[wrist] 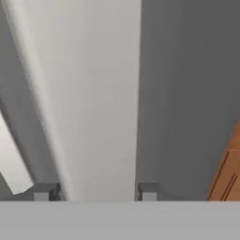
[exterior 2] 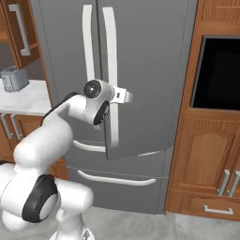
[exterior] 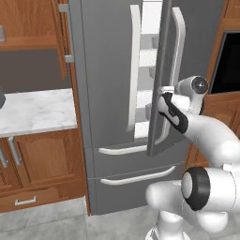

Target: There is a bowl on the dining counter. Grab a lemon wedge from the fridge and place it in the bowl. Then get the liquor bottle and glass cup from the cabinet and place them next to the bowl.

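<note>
Here the fridge (exterior: 112,93) door hangs ajar, jaws seemingly straddling its handle (wrist: 89,93).

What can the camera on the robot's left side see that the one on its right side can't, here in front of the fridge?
The left base view looks into the gap of the fridge's right door, pulled partly open, and shows white shelves inside. It also shows a marble wall counter.

The right base view shows that door's grey front, a toaster on the counter, and a dark wall oven set in wood.

Both show the white arm reaching the right door's pale handle, with the gripper set around it, and the two lower drawers.
</note>
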Tool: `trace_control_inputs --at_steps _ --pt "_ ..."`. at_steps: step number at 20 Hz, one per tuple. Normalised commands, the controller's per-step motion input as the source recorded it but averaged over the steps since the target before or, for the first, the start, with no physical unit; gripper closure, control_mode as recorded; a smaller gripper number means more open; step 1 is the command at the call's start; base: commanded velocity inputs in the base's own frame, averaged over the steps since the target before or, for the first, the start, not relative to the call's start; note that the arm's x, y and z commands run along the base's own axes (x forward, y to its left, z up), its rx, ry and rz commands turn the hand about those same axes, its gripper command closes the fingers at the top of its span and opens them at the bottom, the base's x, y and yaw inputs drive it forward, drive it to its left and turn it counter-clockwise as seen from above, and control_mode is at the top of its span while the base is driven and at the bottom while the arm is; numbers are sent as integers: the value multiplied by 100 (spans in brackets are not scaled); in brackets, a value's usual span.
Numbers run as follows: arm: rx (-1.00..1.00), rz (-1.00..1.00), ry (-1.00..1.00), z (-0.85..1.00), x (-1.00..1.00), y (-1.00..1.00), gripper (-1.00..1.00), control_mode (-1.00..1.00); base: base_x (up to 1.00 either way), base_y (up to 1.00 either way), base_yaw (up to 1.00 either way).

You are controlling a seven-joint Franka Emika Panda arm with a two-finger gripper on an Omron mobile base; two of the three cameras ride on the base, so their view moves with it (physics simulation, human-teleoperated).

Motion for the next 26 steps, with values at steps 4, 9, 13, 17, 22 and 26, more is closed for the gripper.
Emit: trace_control_inputs --at_steps 4,9,13,17,22,26 --pt "0 -2 3 21 -100 -73 -100 -100 0 0 0" --pt "-9 -1 1 36 -100 -17 -100 -100 0 0 0" --pt "-24 0 0 37 -100 0 -100 -100 0 0 0" --pt "-24 -1 0 43 -96 -31 -100 -100 0 0 0" --pt "-38 -1 -1 1 -5 99 -100 -100 0 0 0" --pt "-28 -11 11 2 70 88 -100 -100 0 0 0"
